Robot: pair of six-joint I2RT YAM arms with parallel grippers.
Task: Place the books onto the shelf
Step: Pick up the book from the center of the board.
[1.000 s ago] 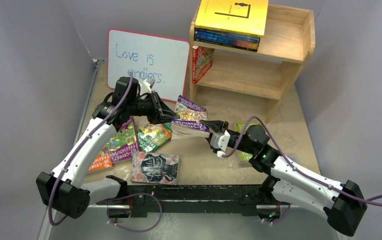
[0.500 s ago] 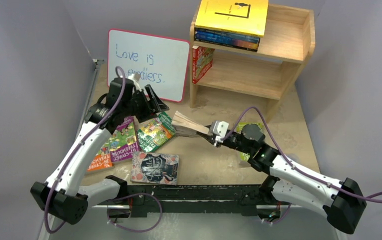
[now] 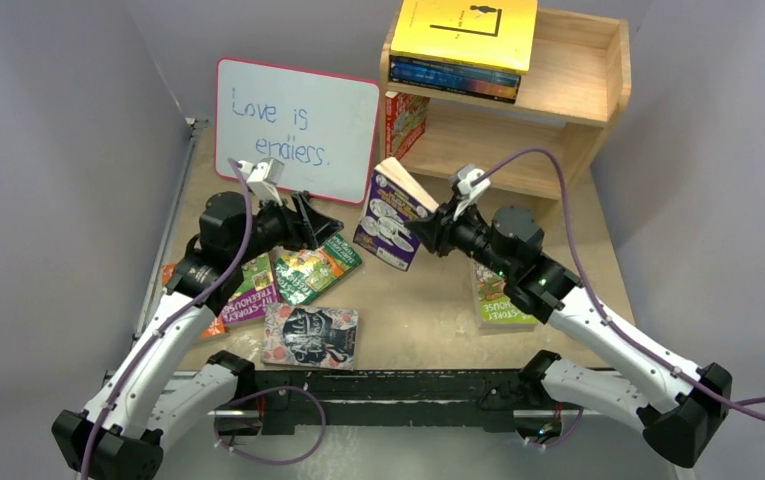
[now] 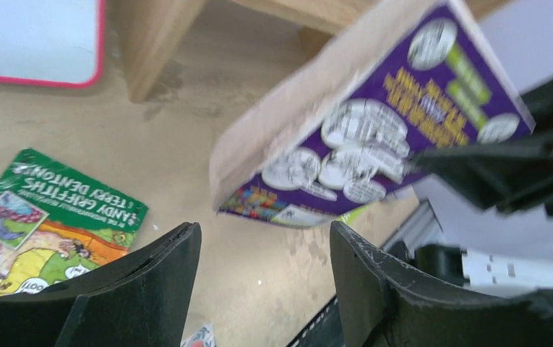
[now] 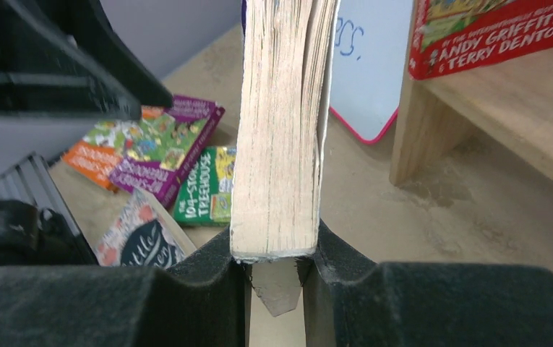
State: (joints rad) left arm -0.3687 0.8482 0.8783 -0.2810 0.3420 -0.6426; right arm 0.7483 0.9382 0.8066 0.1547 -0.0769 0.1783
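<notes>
My right gripper [image 3: 430,226] is shut on a purple book [image 3: 391,216] and holds it tilted above the table, in front of the shelf [image 3: 568,100]. From the right wrist its page edge [image 5: 279,130] stands upright, squeezed between the pads. To the book's left, apart from it, my left gripper [image 3: 324,222] is open and empty, and its wrist camera looks down past the purple cover [image 4: 382,130] to the table. A yellow book [image 3: 466,30] lies on dark blue ones [image 3: 454,78] on the top tier. A red book [image 3: 404,124] leans on the lower tier.
A pink-edged whiteboard [image 3: 293,125] leans against the wall left of the shelf. On the table lie a green book [image 3: 308,270], a purple-green one [image 3: 251,287], an orange one [image 3: 203,322], a floral Little Women [image 3: 310,335] and another book [image 3: 499,300] under my right arm.
My left gripper opened, let go of the purple book and drew back to the left. My right gripper closed on the book, lifted it and carried it towards the shelf, turning it upright.
</notes>
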